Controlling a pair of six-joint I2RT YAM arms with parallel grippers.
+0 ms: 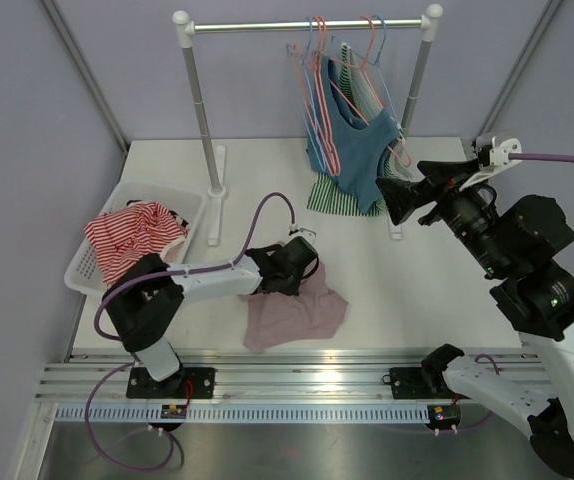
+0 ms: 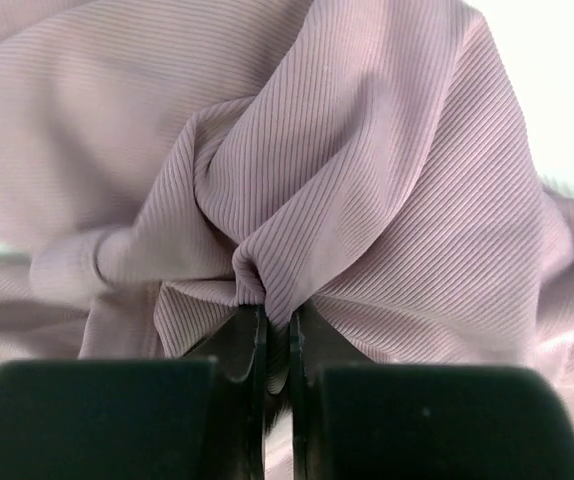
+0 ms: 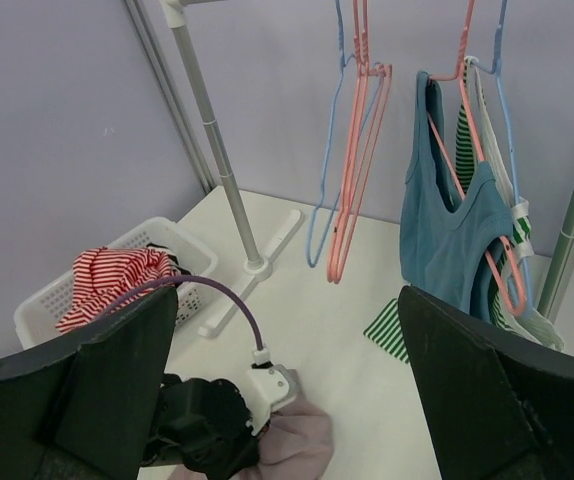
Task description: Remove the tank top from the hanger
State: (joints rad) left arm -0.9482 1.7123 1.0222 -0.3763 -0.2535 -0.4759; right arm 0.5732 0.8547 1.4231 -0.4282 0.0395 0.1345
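Pink ribbed tank top (image 1: 297, 312) is off any hanger, crumpled on the white table (image 1: 417, 290) near the front edge. I see the left gripper (image 2: 277, 335) clamped tight on a bunched fold of it. Right gripper (image 1: 399, 200) is raised, jaws spread wide, holding nothing. It faces a teal tank top (image 1: 352, 140) hung on a pink wire hanger (image 3: 463, 45) on the metal rail (image 1: 307, 25).

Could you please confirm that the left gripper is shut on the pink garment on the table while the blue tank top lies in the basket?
The blue tank top is not in the basket: it hangs from a hanger on the rail, as the top view shows. The left gripper is shut on the pink garment on the table.
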